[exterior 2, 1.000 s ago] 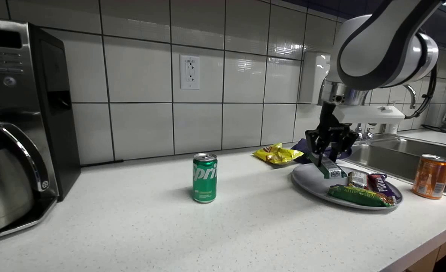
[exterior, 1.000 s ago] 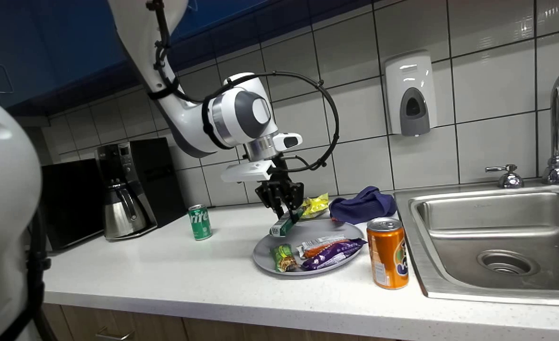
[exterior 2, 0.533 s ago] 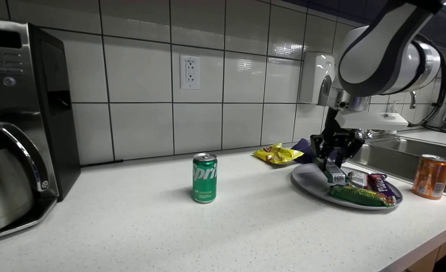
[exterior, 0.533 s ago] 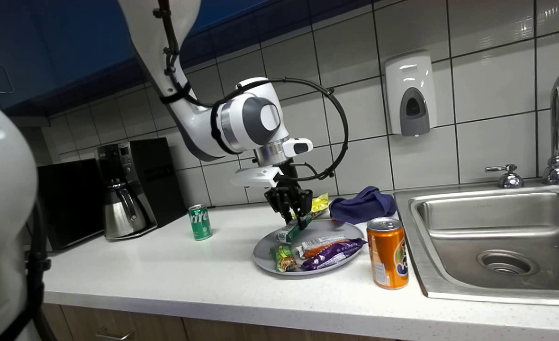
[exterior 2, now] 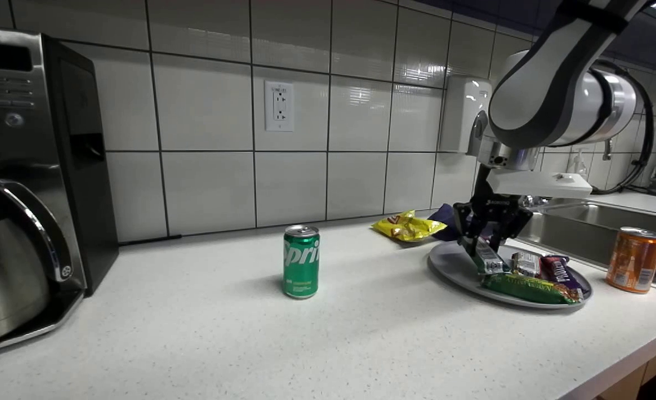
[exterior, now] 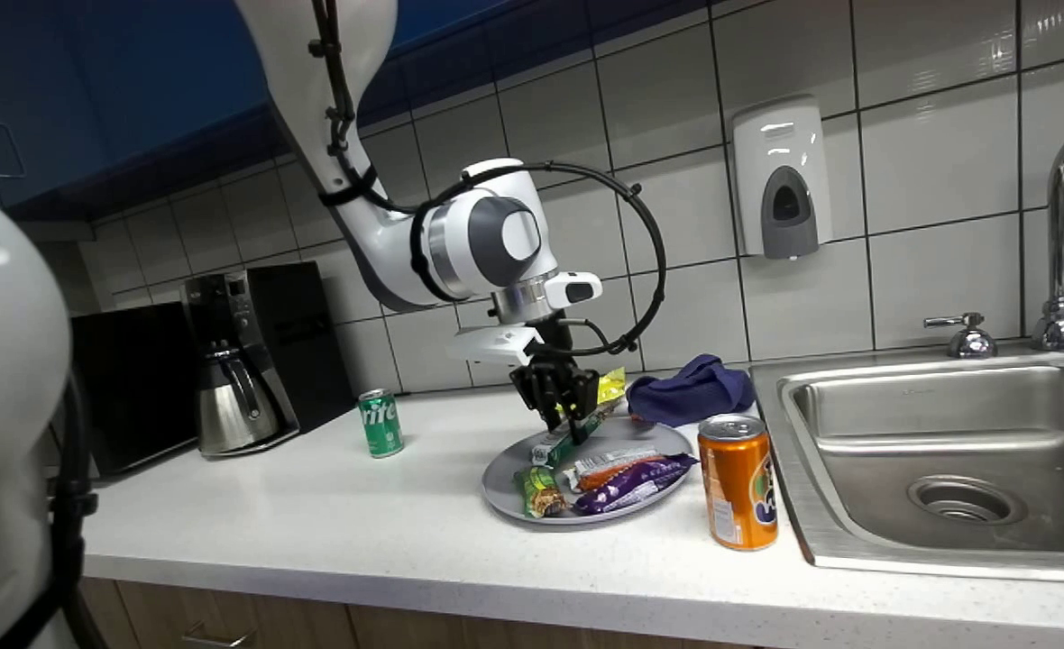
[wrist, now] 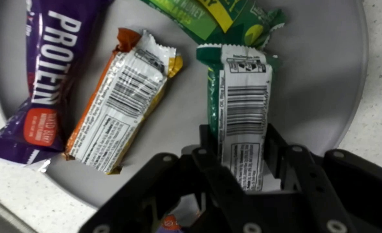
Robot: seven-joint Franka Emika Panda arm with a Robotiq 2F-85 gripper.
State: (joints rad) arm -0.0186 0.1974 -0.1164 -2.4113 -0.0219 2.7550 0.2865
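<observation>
My gripper [wrist: 238, 139] is shut on a green-and-white wrapped bar [wrist: 246, 110], one finger on each side of it. The held bar [exterior 2: 489, 260] slopes down over the grey plate [exterior 2: 449, 265], its lower end at the green wrapped bar [wrist: 194, 16]; whether they touch, I cannot tell. An orange-and-white bar [wrist: 119, 106] and a purple PROTEIN bar [wrist: 55, 61] lie on the plate beside it. In an exterior view my gripper [exterior: 565, 428] stands low over the plate's back half, hiding part of the held bar. A purple-and-orange thing [wrist: 171, 223] shows partly behind the fingers.
An orange can [exterior: 738, 482] stands right beside the plate, near the sink [exterior: 938, 460]. A dark blue cloth [exterior: 694, 390] and a yellow bag [exterior 2: 408, 226] lie behind the plate. A green Sprite can [exterior 2: 301, 261] and a coffee maker [exterior: 243, 361] stand farther off.
The gripper has come down toward the plate with the bar, shifting right in an exterior view. Over the last half second it moved only slightly. The other things have stayed in place.
</observation>
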